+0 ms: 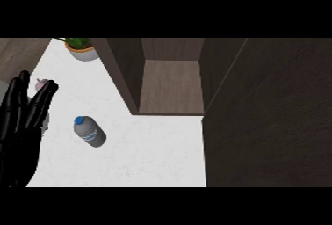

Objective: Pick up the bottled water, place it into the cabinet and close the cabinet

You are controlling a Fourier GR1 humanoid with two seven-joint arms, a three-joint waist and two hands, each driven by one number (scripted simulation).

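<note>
Head view up, Mara: the water bottle [89,132] sits on the white counter [149,158], blue cap showing. It's near the open cabinet [123,74] but apart from it, and nothing is holding it.

So all three jobs are ahead, Jon, by my reading: the pick, the placing, the closing. The shelf [172,83] inside is bare, and the dark door [272,114] hangs wide at the right.

And the hands?

Only the left hand [19,127] shows, resting at the left edge with fingers straight and released, gripping nothing. It's beside the bottle without touching. The right hand isn't in shot at all.

Anything murky?

Whether that bottle stands upright or lies down, I can't say from this steep angle. A small pinkish thing [41,83] peeks from behind the fingers, unidentifiable, and a potted plant [81,47] is cut off at the top
</note>
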